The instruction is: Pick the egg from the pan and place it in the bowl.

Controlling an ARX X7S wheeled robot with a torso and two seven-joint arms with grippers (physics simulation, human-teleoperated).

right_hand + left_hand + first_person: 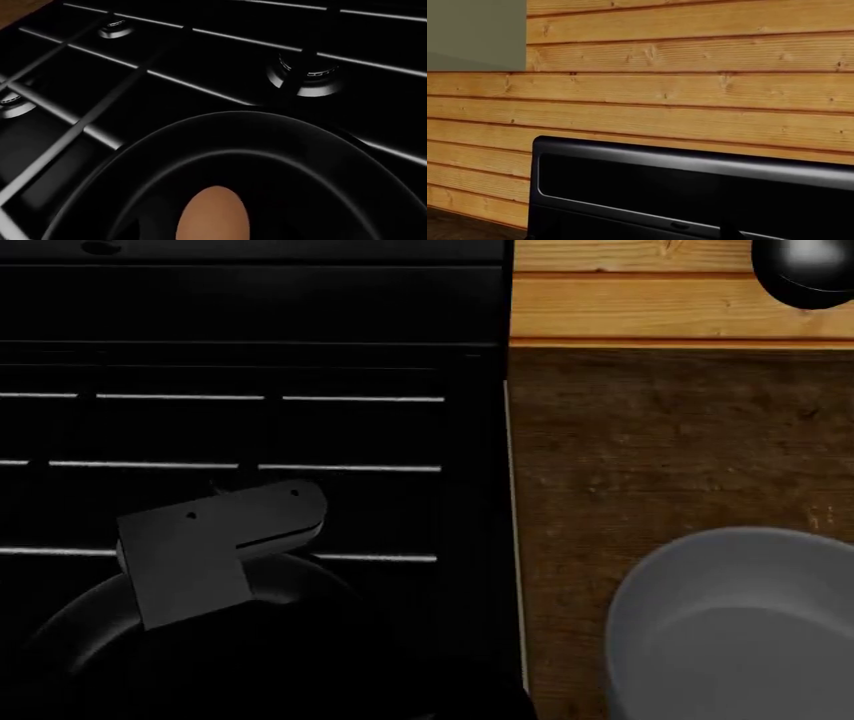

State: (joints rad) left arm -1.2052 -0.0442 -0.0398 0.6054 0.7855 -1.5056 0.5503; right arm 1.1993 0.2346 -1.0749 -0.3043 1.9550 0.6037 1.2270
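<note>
Egg [213, 214] lying in pan [280, 150], lower centre of right wrist frame, long axis pointing along camera's line. Right tool [200, 550] hovering above pan; spread impossible to tell. Bowl [747, 630] sitting lower right on bench [667, 440].

Dark wood surface [667, 460] fills right half of head view; black stove [254, 370] w/ grates takes the left half. Pan [80, 625] sits on stove grate, lower left, partly hidden. Blue-grey bowl [734, 630] rests on surface, lower right, cut by frame edge. Dark shiny rounded obj [807, 270] at upper right corner, near plank wall.
</note>
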